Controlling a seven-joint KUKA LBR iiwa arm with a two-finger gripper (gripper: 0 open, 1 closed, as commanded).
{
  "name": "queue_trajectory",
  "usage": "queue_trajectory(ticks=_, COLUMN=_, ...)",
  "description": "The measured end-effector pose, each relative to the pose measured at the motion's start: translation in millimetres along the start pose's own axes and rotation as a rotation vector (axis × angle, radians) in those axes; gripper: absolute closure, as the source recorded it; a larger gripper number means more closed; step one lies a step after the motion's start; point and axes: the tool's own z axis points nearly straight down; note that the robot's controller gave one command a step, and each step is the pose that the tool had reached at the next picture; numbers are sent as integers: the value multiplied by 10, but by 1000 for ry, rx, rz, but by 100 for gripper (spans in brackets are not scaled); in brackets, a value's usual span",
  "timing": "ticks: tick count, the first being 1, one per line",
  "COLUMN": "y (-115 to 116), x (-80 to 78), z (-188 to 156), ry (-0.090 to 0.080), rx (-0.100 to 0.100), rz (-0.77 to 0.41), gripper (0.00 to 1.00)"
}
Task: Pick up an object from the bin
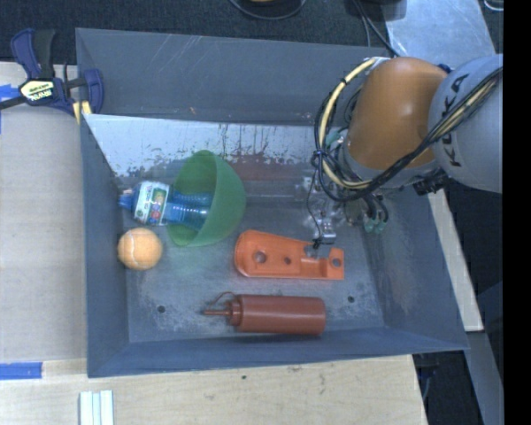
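My gripper (322,237) hangs low in the right half of the bin, its fingertips at the right end of a flat orange plastic piece (283,258) with two holes. Whether the fingers touch that piece is unclear. A dark red squeeze bottle (274,313) lies on its side just in front of the orange piece, near the bin's front wall.
A green bowl (214,197) lies tipped on its side at the centre left, with a blue bottle (164,204) reaching into it. An orange ball (140,249) sits by the left wall. The arm and its cables hang over the bin's right back corner.
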Motion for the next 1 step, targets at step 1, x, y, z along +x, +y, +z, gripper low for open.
queue_trajectory(ticks=1, y=0, x=-14, z=-51, ry=-8, rx=0, rz=-1, gripper=0)
